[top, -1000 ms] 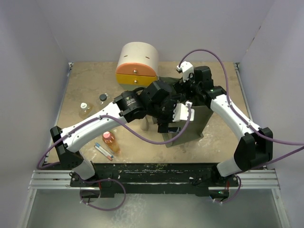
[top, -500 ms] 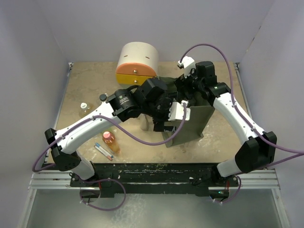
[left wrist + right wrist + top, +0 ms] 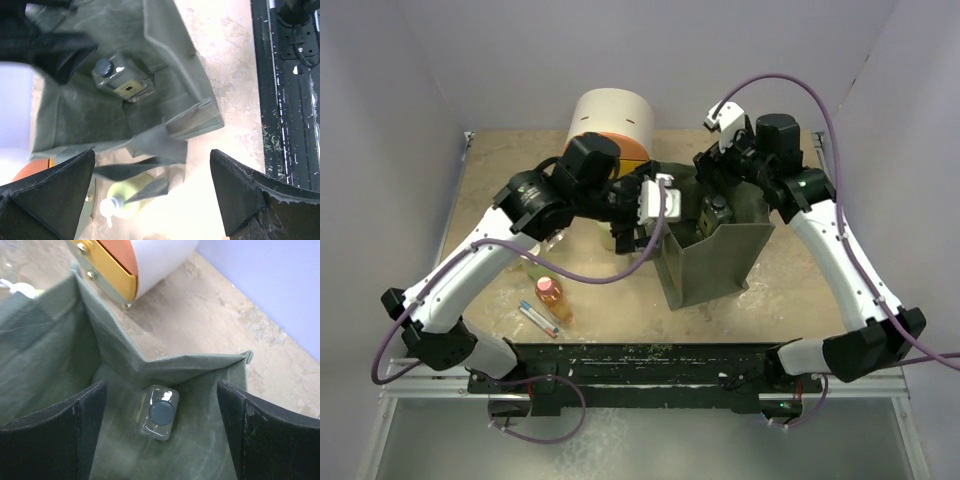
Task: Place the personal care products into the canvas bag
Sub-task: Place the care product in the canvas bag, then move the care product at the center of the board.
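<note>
The olive canvas bag (image 3: 715, 265) stands open at mid-table. One clear square black-capped bottle (image 3: 717, 212) (image 3: 122, 80) (image 3: 159, 412) sits on its bottom. My right gripper (image 3: 161, 387) (image 3: 708, 185) hangs open above the bag's mouth, over that bottle and apart from it. My left gripper (image 3: 152, 167) (image 3: 638, 238) is open and empty just left of the bag (image 3: 165, 60). Below it a pale green pump bottle (image 3: 127, 197) stands on the table, partly under a strap handle. The orange pink-capped bottle (image 3: 550, 295) and two slim markers lie at the front left.
The round cream, orange and yellow drawer unit (image 3: 610, 125) (image 3: 145, 260) stands behind and to the left of the bag. My left arm spans the table's left half and hides what is beneath it. The black front rail (image 3: 290, 100) runs along the near edge.
My left gripper has pulled back leftward off the bag's mouth. My right gripper has risen and shifted slightly back. The clear bottle inside the bag has come into sight.
</note>
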Tool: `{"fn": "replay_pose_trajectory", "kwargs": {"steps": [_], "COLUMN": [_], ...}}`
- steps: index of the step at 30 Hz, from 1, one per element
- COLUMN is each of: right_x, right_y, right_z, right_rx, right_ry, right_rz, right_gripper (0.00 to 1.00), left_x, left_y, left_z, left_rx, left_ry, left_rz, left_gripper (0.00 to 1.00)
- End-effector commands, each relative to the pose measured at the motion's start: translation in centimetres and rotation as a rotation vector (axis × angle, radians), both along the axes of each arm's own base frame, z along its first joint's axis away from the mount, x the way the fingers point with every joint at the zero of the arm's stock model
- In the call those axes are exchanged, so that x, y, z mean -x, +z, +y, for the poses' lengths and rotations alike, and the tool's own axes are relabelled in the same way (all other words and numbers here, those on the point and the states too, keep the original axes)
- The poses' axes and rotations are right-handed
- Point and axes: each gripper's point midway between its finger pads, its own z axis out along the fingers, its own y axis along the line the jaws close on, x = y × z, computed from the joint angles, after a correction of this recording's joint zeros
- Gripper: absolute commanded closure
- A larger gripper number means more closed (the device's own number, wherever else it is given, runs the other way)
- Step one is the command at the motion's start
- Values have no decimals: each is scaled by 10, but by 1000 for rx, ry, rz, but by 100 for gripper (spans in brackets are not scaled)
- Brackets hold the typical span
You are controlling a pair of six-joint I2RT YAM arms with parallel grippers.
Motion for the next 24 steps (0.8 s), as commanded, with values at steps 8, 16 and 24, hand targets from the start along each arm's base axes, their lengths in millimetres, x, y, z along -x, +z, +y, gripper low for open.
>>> {"fn": "replay_pose_trajectory", "kwargs": {"steps": [8, 16, 24], "right_x": [65, 85, 99], "right_y": [88, 93, 101], "right_z": [19, 46, 49], "right_rx": [-47, -63, -69], "right_ry": [283, 408, 451], "right_rz": [-133, -142, -182], "right_gripper": [8, 11, 11], "left_x": [-45, -99, -123], "left_y": [33, 19, -16], "left_z": [90, 182, 262], "left_rx": [179, 230, 196], "left_ry": [295, 728, 1096], "left_rz": [21, 4, 31], "left_gripper": [1, 1, 0]}}
